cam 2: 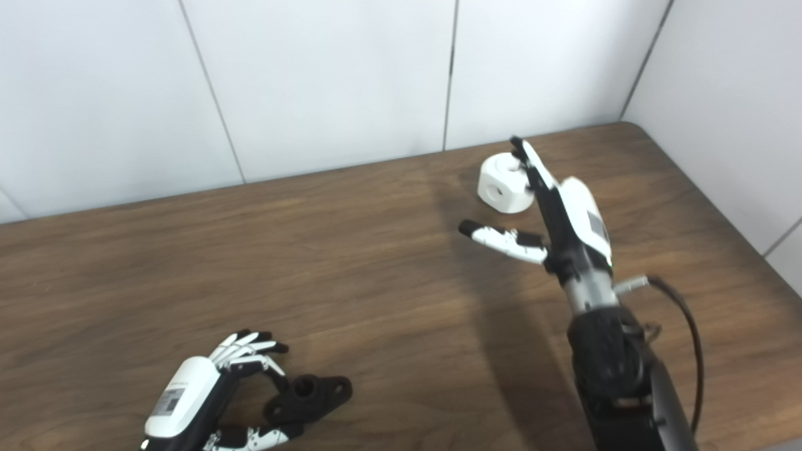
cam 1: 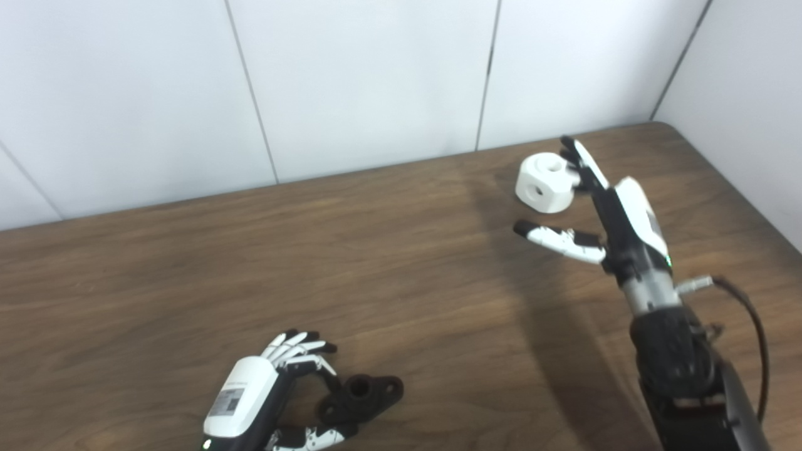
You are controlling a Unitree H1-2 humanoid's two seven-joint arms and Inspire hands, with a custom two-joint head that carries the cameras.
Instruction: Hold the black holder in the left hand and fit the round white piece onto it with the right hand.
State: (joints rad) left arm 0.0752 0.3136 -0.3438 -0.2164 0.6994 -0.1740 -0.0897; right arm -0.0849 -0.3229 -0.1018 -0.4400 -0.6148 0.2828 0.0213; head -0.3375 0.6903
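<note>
Left eye view | right hand [cam 1: 617, 216] spread, beside white piece [cam 1: 544, 181] | left hand [cam 1: 276, 394] spread, beside black holder [cam 1: 360, 398]

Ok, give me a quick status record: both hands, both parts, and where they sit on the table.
left hand: curled around the black holder, grip not clearly closed
black holder: lying on the table, near edge, left of centre
right hand: open, fingers spread, beside the round white piece
round white piece: on the table, far right, not lifted
table: brown wood
fit: not yet done
</note>
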